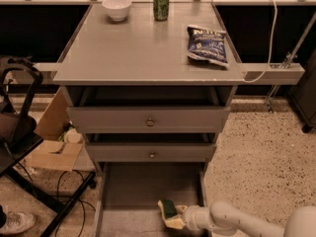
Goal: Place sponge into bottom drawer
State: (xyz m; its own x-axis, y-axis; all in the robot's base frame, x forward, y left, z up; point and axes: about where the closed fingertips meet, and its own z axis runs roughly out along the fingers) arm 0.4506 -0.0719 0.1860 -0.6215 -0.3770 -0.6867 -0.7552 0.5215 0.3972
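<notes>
Speckled terrazzo floor (261, 157). Grey table (138, 48) centre, dark gap behind it. Left: black chair (19, 132), cardboard (52, 152), black cables (66, 191) on floor, white shoe (15, 222) in corner. White cable (271, 33) hangs off table's right side. Warm, dim light. Gripper (179, 219) bottom right, jaws closed on sponge (169, 210).

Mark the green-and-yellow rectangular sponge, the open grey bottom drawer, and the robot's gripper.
green-and-yellow rectangular sponge (169, 210), camera view, dark green top.
open grey bottom drawer (143, 186), camera view, bare floor.
gripper (177, 219), camera view, between fingertips, over drawer's right front.

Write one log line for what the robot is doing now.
gripper: holding sponge | where: over bottom drawer, front right | drawer: open
</notes>
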